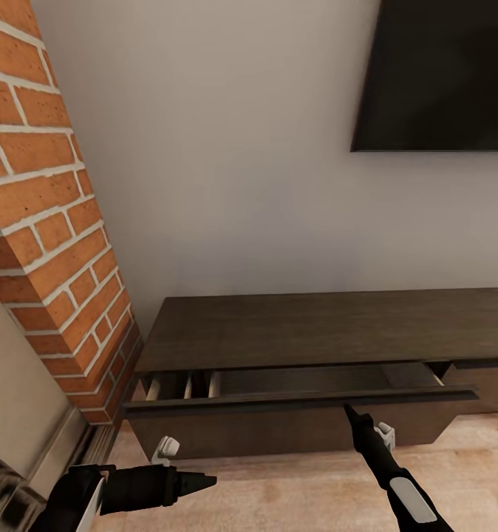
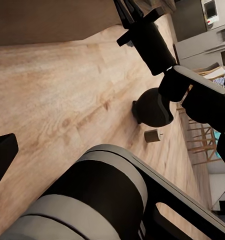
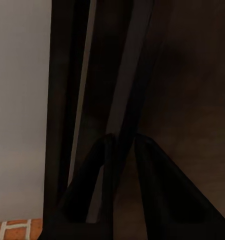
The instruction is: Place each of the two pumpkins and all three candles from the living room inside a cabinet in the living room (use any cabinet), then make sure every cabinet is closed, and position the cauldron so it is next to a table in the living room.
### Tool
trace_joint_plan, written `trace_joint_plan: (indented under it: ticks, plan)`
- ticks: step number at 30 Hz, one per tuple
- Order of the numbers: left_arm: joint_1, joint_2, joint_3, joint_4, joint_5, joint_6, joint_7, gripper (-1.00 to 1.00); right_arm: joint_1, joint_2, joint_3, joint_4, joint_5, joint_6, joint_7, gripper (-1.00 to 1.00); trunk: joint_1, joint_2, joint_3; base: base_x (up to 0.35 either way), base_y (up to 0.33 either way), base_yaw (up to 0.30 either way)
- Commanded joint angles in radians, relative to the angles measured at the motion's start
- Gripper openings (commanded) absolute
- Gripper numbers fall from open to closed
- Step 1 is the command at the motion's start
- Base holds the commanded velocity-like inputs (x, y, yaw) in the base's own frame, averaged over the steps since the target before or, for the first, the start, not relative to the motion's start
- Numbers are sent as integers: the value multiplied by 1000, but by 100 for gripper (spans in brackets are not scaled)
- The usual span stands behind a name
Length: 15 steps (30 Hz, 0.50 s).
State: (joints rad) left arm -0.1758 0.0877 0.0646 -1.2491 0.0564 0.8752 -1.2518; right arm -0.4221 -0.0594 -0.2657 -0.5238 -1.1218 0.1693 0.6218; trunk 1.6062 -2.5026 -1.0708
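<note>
With the right pincer (image 1: pixel 348 408) pinching the cabinet (image 1: pixel 308 325) drawer front (image 1: pixel 293 403) at 5 o'clock, I'd draw straight back, level; the left pincer holds nothing.

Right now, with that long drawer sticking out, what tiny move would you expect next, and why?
Probably a short pull back by the right gripper: its jaws straddle the top edge of the drawer front, and the cabinet is part open.
</note>
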Motion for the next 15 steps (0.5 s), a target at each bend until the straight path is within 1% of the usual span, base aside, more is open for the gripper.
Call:
trace_joint_plan:
  ticks: [1, 4, 10, 15]
  plan:
    - [-1, 0, 0, 0, 3, 9, -1, 100, -1, 1, 5, -1, -10, 15, 36, -100, 0, 0, -1, 0, 0, 0]
    - [-1, 0, -1, 0, 3, 8, 0, 100, -1, 1, 5, -1, -10, 15, 36, -100, 0, 0, -1, -19, 0, 0]
    - [-1, 0, -2, 0, 3, 7, 0, 100, -1, 1, 5, -1, -10, 15, 36, -100, 0, 0, -1, -92, 0, 0]
    - [-1, 0, -2, 0, 2, 7, 0, 100, -1, 1, 5, -1, -10, 15, 36, -100, 0, 0, -1, -27, 0, 0]
